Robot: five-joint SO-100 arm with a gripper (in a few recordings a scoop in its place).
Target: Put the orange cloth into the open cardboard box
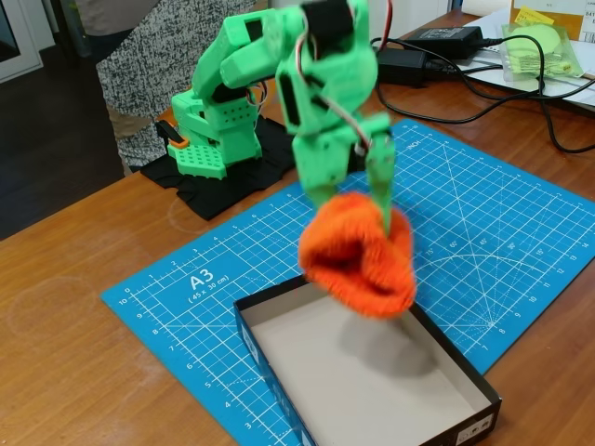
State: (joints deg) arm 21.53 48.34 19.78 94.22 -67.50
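**Orange cloth held over the box, ready for release**

Orange cloth point(361, 253) hangs in the air from the green arm's pincer point(358, 200), whose two fingers are pinched into the top of the bundle so that the fluffy roll sags below them. It is clear of every surface and casts a soft shadow on the pale floor of the open cardboard box point(465, 367) beneath.

The box sits toward the near edge of the table point(65, 316), resting on the blue cutting mat point(177, 297), with its far rim just under the cloth. By my reading, the cloth is held high so that it passes over the dark outer wall without catching it, and gripped from above so that it can drop straight down once the fingers part.

The carrying step looks almost done; what remains is to release, perhaps after a small move further over the box's middle, since the bundle hangs close to the far rim and could land on that wall.

Behind, toward the table's far edge, lie black cables point(483, 79) and a pale green item in clear wrap point(539, 46), well apart from the work.
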